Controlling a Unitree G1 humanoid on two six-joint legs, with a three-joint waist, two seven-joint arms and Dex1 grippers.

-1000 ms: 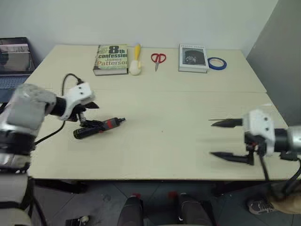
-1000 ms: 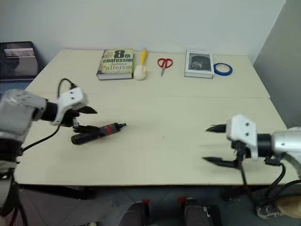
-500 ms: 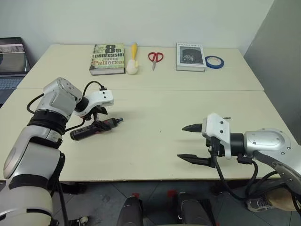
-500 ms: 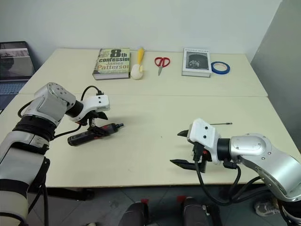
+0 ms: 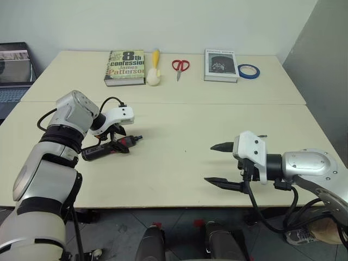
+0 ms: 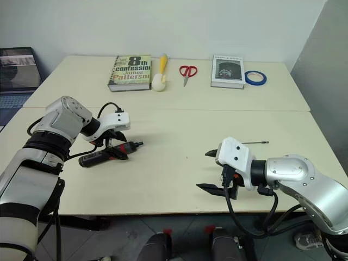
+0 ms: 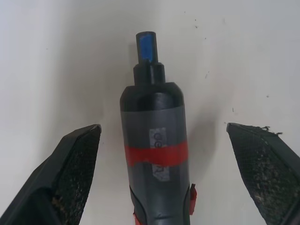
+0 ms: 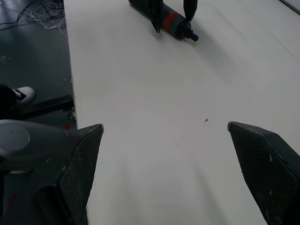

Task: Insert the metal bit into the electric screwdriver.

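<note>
The electric screwdriver [image 5: 109, 147], black with a red band, lies on the cream table [image 5: 179, 117] at the left, its tip pointing right. My left gripper [image 5: 116, 143] points down over it, open. Its two fingers [image 7: 77, 157] stand on either side of the screwdriver [image 7: 154, 140], just behind the tip, with a gap on each side. The metal bit [image 6: 253, 143], a thin dark rod, lies on the table at the right, just behind my right gripper [image 6: 202, 170]. That gripper hovers open and empty, pointing left toward the screwdriver [image 8: 169, 19].
Along the table's far edge stand a book [image 5: 126, 68], a yellow-handled brush [image 5: 156, 69], red scissors [image 5: 179, 66], a second book [image 5: 221, 65] and a blue tape roll [image 5: 248, 71]. A laptop [image 5: 13, 70] sits beyond the left edge.
The camera view has barely shifted. My left gripper has tipped downward and sunk over the screwdriver. My right gripper has come a little to the left. The screwdriver and bit lie as before.
</note>
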